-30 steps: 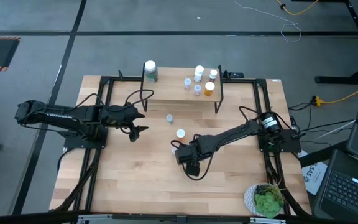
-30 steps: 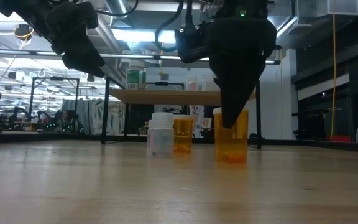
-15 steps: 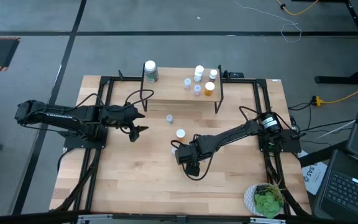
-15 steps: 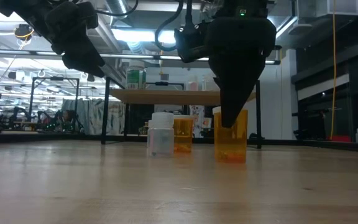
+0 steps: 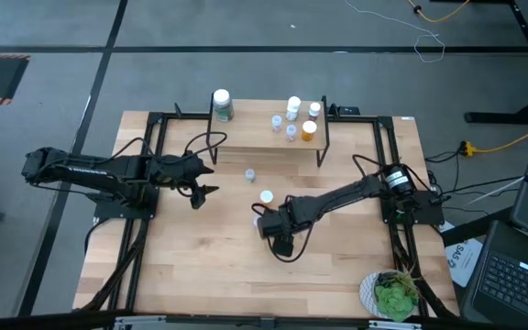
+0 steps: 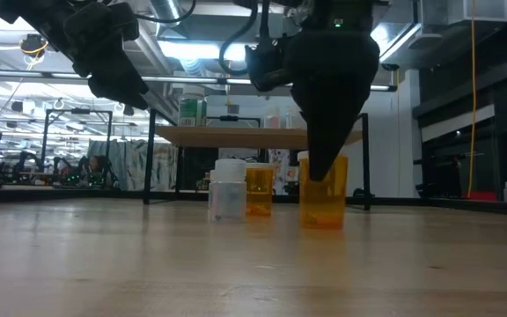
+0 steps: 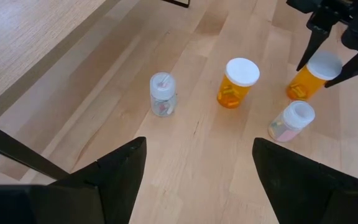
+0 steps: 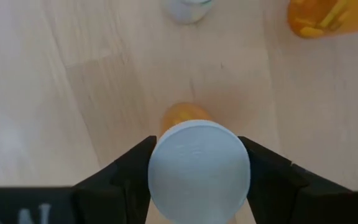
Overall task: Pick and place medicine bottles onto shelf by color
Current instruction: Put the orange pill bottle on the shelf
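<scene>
Right wrist view gives me the clearest read: my right hand has its two fingers pressed against the white cap of an orange bottle, closed on it just below the rim. In the low view that bottle sits with its base at or barely off the counter; I cannot tell which. The grip is high and narrow, so my worry is the bottle pivoting or slipping out on the way to the shelf, or swinging into the other orange bottle and the small clear bottle standing near it. The small white bottle is just beside the held one and could be knocked over first.

My left hand waits, fingers spread and holding nothing, above the counter's left half.

Compared with a second ago, the right hand and its bottle have shifted slightly leftward in the low view; the left arm has not moved.
</scene>
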